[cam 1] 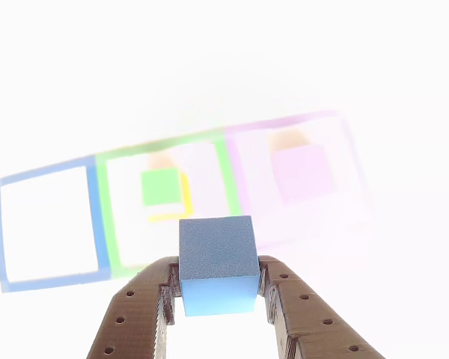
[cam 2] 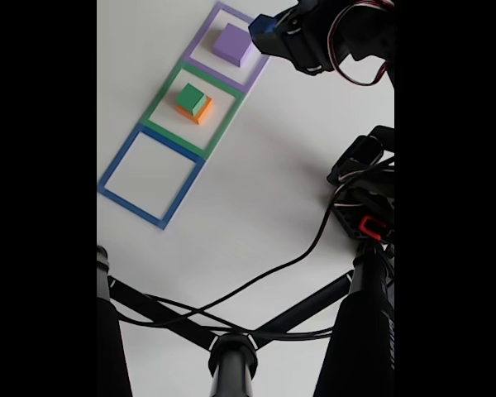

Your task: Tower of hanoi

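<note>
While the gripper [cam 1: 218, 295] is clamping its two brown jaws on the sides of the small blue cube [cam 1: 217, 262], the cube is sitting squarely between them in the other view. At 11 o'clock from it, the green block [cam 1: 160, 185] is resting on the orange-yellow block [cam 1: 184, 196] inside the green outline [cam 1: 228, 179]. At 1 o'clock, the purple block [cam 1: 303, 170] is lying inside the purple outline [cam 1: 243, 161].

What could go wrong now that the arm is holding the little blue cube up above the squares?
The gripper pinches only the blue cube's lower sides, so it might slip or twist on release. The green block sits off-centre on the orange-yellow block, so a nudge could shift that stack. The other view is washed out, and the purple block barely shows there, which could spoil aiming.
</note>
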Motion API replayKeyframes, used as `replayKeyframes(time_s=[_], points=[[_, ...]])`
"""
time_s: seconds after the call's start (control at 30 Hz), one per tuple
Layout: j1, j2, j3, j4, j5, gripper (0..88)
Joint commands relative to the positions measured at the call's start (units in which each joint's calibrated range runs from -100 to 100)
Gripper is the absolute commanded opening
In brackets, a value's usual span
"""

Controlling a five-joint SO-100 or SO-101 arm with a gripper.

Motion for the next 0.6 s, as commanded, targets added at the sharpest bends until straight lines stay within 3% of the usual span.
replayKeyframes(time_s=[0.0, 0.23, 0.43, 0.57], points=[[-2.84, -2.37, -4.84, 3.21, -1.41, 4.2], [-5.43, -3.50, 1.98, -1.97, -1.24, 4.2], [-5.43, -6.48, 23.34, -21.57, 4.17, 4.3], [-5.34, -7.61, 38.89, -38.25, 4.33, 4.4]])
